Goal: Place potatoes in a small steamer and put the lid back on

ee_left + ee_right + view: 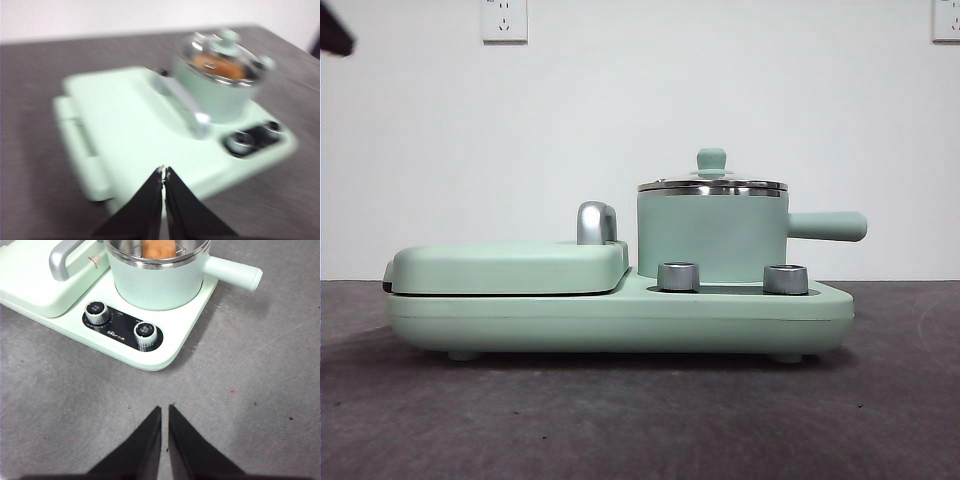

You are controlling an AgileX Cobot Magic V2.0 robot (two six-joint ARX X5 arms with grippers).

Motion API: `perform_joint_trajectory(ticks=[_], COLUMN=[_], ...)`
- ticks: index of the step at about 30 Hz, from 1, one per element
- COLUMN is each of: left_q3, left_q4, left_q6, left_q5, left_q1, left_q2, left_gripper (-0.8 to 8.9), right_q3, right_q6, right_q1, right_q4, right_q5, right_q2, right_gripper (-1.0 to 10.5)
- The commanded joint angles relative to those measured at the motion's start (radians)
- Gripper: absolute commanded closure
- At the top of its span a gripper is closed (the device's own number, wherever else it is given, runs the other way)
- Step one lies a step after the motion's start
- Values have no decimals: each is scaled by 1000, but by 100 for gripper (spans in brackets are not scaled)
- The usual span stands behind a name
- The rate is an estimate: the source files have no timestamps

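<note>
The small steamer (pixel 712 235) stands on the right half of the mint-green appliance, its side handle (pixel 827 226) pointing right. The glass lid (pixel 712 184) rests on its steel rim, knob up. Through the glass in the blurred left wrist view, the orange-brown potato (pixel 217 67) lies inside the steamer (pixel 220 97); the right wrist view also shows the potato (pixel 159 247) in the steamer (pixel 160 285). My left gripper (pixel 163 171) is shut and empty, hovering off the griddle side. Over bare table before the dials, my right gripper (pixel 165 410) is shut and empty.
The flat griddle cover (pixel 510 265) with a steel handle (pixel 595 222) fills the appliance's left half. Two steel dials (pixel 678 276) (pixel 785 279) sit on the base (pixel 620 322). Dark grey table surrounds it. A black arm tip (pixel 335 35) shows at the top left corner.
</note>
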Motion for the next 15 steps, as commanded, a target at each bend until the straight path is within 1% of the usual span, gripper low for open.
perform_joint_trajectory(ticks=[1,3,6,10,12,15], left_q3=[-139,-225,-332,-431,-466,-529], left_q4=[72,95,111,121,137,201], left_q6=[12,10,-12,-50,-61,-62], left_q5=[-10,-28,-89,-171,-190,-192], left_q1=[49,85,133,175,188,196], left_q2=[-121,-209,-327,-422,-453,-507], left_gripper=[807,807,807,807,807,807], right_q3=[8,8,8,8,8,8], right_q6=[7,7,7,7,7,7], right_q1=[5,5,5,5,5,5], right_q4=[11,11,11,11,11,11], right_q5=[0,0,0,0,0,0], right_q2=[1,1,1,1,1,1], right_gripper=[928,928,928,928,928,928])
